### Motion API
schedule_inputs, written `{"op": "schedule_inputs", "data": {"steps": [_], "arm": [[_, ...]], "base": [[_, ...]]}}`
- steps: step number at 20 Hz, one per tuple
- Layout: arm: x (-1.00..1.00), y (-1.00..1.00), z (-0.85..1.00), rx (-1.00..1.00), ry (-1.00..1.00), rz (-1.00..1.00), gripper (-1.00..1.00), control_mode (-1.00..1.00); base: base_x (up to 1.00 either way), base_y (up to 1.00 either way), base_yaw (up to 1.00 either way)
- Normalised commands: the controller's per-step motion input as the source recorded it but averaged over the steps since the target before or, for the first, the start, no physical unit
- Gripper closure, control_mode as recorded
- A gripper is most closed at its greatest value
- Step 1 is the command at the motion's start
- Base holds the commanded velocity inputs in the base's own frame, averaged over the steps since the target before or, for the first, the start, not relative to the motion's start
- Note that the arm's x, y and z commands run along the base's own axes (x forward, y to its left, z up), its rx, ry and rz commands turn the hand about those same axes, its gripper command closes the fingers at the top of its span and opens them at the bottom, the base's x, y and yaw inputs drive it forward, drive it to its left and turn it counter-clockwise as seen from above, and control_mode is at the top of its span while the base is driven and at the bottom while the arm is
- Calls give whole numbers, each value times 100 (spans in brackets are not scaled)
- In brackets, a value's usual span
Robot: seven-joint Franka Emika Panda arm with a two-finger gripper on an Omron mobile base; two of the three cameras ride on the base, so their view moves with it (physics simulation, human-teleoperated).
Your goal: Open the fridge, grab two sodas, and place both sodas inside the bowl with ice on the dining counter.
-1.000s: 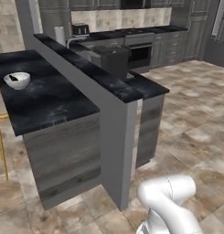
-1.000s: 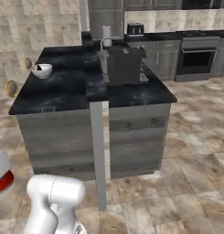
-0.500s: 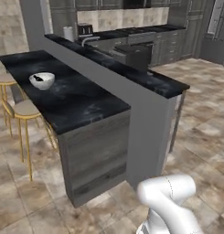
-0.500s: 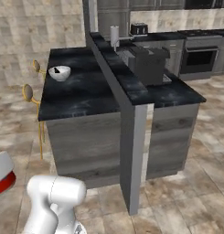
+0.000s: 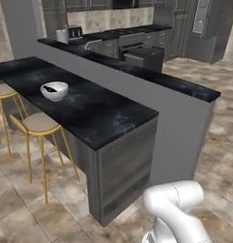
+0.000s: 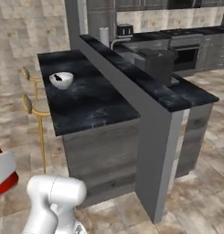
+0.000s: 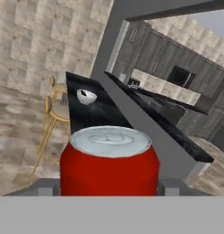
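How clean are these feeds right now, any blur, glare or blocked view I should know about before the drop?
Left base view: soft but readable, bowl distinct on the dining counter, no glare. Right base view: similar softness, even flat lighting, no hard shadows. Hand view: the red can in the end effector blocks the lower middle; the bowl beyond looks small and slightly blurred.

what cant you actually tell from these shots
- Fingertips: in the hand view they show on both sides of the red soda can, but the contact itself is hidden.
- Can's lower half: hidden behind the gripper's body in the hand view.
- Bowl contents: too small in both base views to tell ice from the dark patch inside.
- Far stool: mostly hidden behind the dining counter in the right base view.
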Motion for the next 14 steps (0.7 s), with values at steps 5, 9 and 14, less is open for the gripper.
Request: {"op": "schedule_inputs", "data": {"steps": [5,9,14], "arm": [[0,0,0,0,0,0,100,100],[0,0,0,0,0,0,100,100],[0,0,0,0,0,0,100,100]], "base": [[35,100,-33],[35,100,-32],[36,100,-34]]}}
